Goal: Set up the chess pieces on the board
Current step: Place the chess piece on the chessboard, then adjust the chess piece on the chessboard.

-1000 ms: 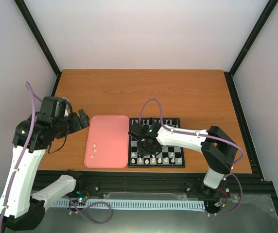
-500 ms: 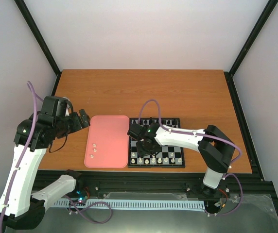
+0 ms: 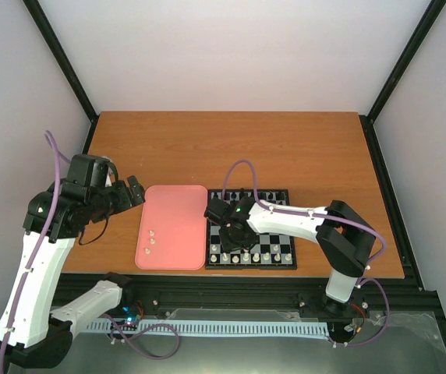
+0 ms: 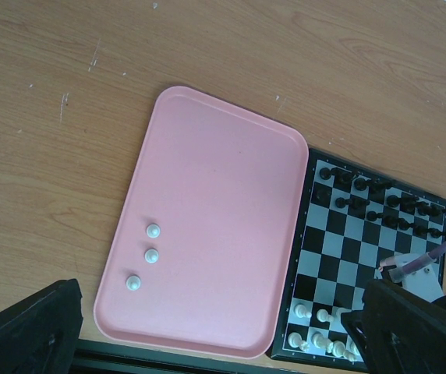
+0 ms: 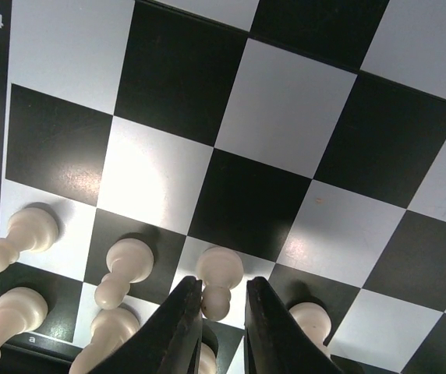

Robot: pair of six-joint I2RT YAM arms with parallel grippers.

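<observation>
Right hand (image 5: 223, 308) lower on pawn (image 5: 218, 277)

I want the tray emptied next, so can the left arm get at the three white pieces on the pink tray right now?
Probably yes: the left gripper hangs open beside the pink tray, and nothing covers the three white pieces.

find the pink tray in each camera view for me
Top external: the pink tray lies left of the board, in front of the left arm.
Left wrist: it fills the middle of the picture, three white pieces near its lower left.
Right wrist: not in view, only board squares and white chess pieces.
Shared landmark: the board, touching the tray's right edge.
</observation>
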